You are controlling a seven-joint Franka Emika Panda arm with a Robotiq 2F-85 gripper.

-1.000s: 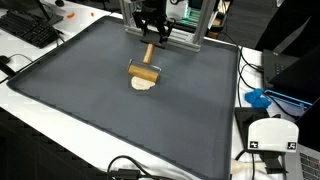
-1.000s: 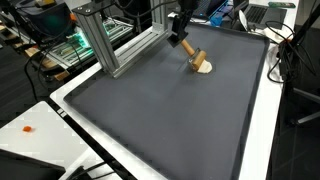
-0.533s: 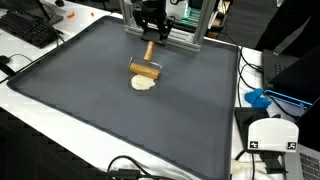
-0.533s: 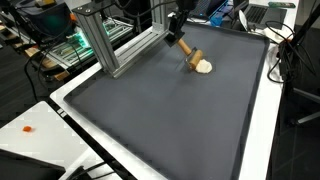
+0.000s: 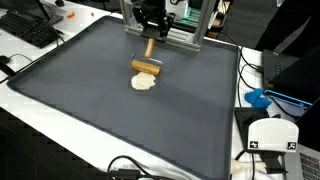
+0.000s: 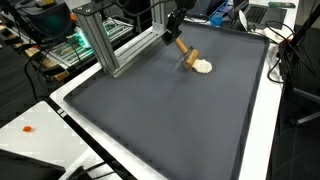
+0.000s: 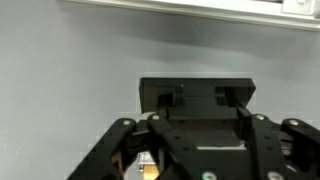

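Item: wooden dough roller, light tan with a smooth finish. It has a round straight handle and a rolling cylinder set crosswise at its lower end. The roller is held by the top of the handle in the pincer, black and angular, whose fingers are clamped wide apart around a black block on the handle. It sits at the far middle of the mat, slanting down from the grip in both exterior views. In the wrist view only a sliver of tan handle shows between the black linkages. Just beside the cylinder lies a pale disc, cream-coloured, flat, soft-looking and uneven at the edge. Whether the cylinder touches it cannot be told. Both sit on a dark grey mat, matte and finely textured, rectangular with a raised rim, which covers most of the white tabletop. Surroundings: a silver aluminium frame of slotted square bars stands close behind the pincer. A black keyboard lies off one corner. A blue item and a white rounded device sit beyond the mat's edge, and a black cable lies at the near rim.
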